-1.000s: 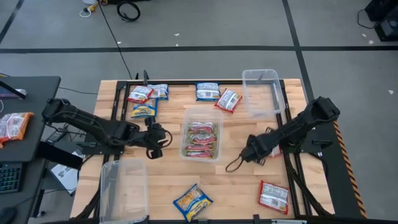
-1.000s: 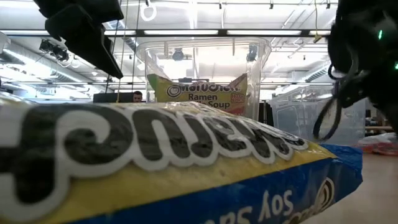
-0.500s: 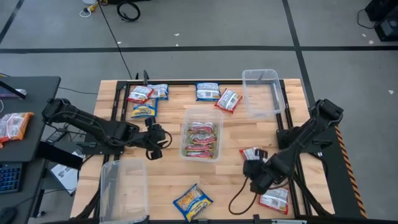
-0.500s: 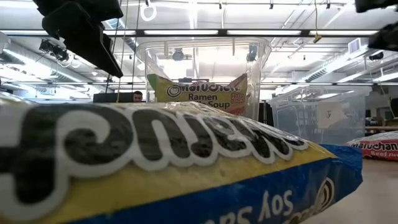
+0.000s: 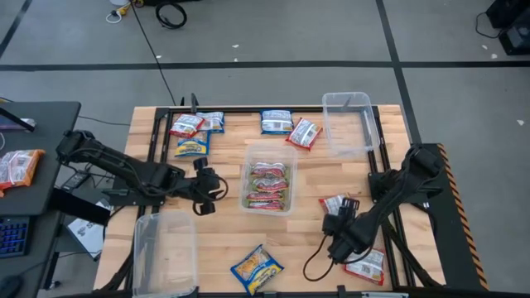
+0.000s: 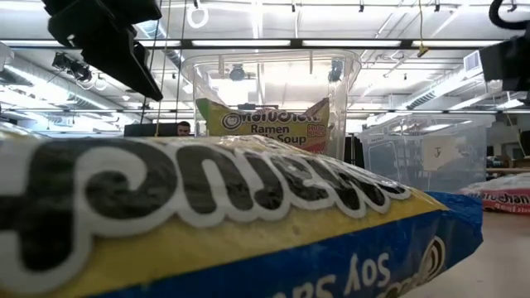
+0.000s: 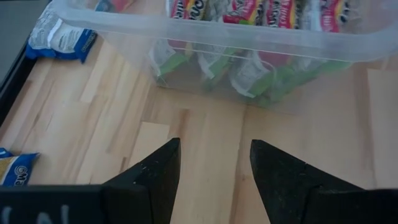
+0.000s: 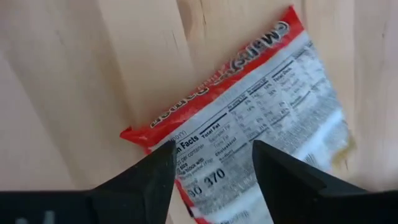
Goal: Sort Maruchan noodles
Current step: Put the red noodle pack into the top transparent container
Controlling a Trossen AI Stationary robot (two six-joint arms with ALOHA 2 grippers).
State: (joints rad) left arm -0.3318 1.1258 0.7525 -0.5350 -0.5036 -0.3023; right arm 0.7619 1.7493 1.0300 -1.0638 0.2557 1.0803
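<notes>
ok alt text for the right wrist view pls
The right gripper hangs open over a red-and-white noodle packet lying nutrition side up on the wood table, one dark finger over its edge.

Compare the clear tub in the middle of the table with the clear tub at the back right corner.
The clear rectangular plastic tub in the middle holds several silvery green-pink noodle packets; the clear rectangular plastic tub at the back right corner holds none. The middle tub sits between the two arms, the corner tub at the wooden table's edge. Both are upright, lidless and see-through.
</notes>
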